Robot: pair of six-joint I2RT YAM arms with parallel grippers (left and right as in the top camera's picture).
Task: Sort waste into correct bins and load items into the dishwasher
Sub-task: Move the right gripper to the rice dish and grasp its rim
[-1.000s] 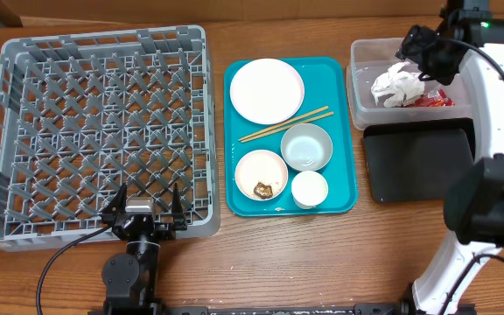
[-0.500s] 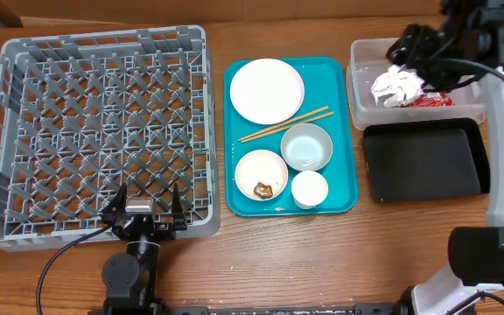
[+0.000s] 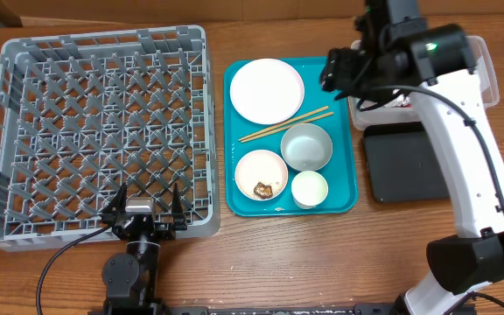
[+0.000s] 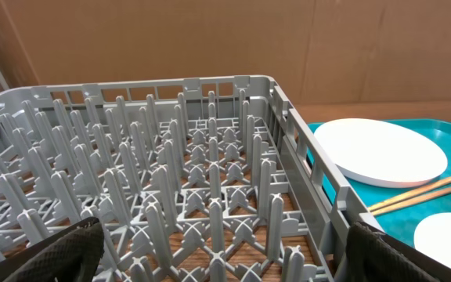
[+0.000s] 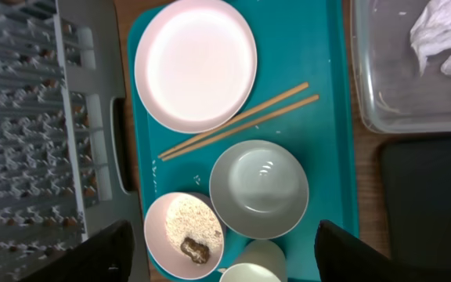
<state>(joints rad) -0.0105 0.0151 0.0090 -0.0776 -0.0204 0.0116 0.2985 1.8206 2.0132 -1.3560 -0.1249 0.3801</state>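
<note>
Next, lower the right gripper (image 5: 237, 252), with jaws wide apart and empty, onto the rice bowl (image 5: 180, 223) on the teal tray (image 5: 327, 78). Pinch its rim well clear of the cup (image 5: 250, 270) just beside it. Leave the left gripper (image 3: 147, 208) parked, fully open and empty, at the dish rack (image 3: 103, 39). Against a second ago: now above the tray, no longer over the clear tub (image 5: 390, 86) holding the napkin (image 5: 445, 31).

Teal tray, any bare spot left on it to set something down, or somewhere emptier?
The teal tray is free only at its top right corner, bordered by the plate, chopsticks and rim. Its lower half is crowded with a rice bowl, an empty bowl and a cup. The black tray and dish rack are bare.
</note>
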